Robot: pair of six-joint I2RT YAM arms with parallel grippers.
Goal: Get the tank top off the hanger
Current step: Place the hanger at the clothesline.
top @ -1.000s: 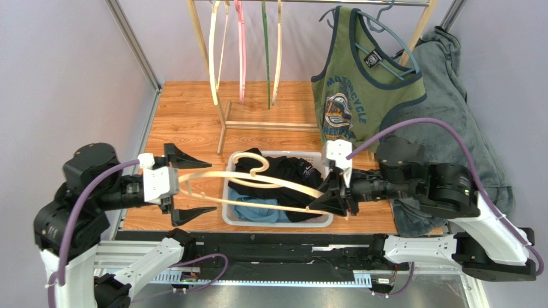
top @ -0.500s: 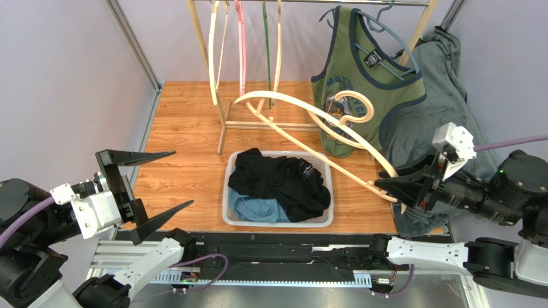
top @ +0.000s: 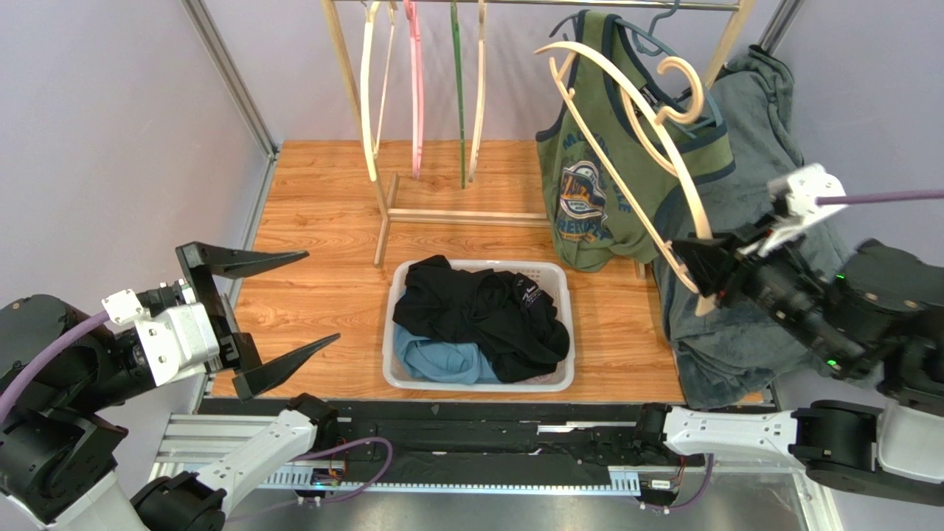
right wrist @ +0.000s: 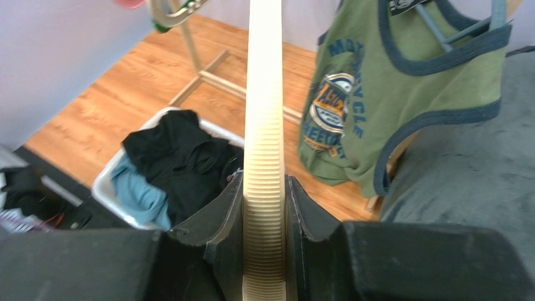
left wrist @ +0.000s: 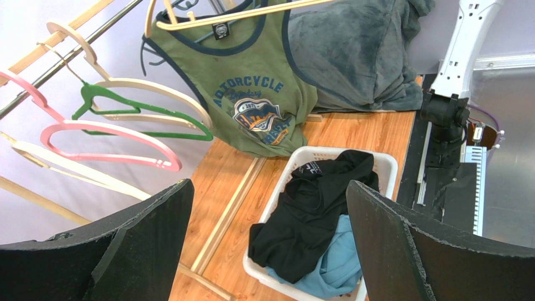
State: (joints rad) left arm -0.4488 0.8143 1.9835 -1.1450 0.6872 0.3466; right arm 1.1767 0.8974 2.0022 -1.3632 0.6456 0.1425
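One white plastic basket (top: 390, 332), rectangular with rounded corners, sits on the wood-grain floor (top: 321, 199). It holds two crumpled garments: a black garment (top: 488, 315) on top and a blue garment (top: 438, 360) under it, at the basket's near left corner.

Behind the basket and to its right hangs the single tank top (top: 584, 199). It is olive green knit with navy binding at the neck and armholes and a round motorcycle print on the chest. It is still on a thin blue-grey hanger (right wrist: 433, 28).

Six hangers show in all. Behind the basket's left half, four bare ones dangle from a wooden rack (top: 443, 214): a pink hanger (top: 417, 100), a green hanger (top: 458, 100) and a cream pair (top: 369, 111), all slim and curved. The sixth is a held cream hanger (right wrist: 264, 125), smooth along its arched arms and finely ribbed at the gripped end.

To the right of the basket, the right gripper (right wrist: 264, 188) has its two black fingers clamped on that ribbed end, with the hook raised in front of the tank top. To the left of the basket, the left gripper (top: 319, 299) has its two wedge-shaped black fingers spread wide, holding nothing.

One grey fleece cloth (top: 776, 144), soft and napped, is draped to the right of the basket.
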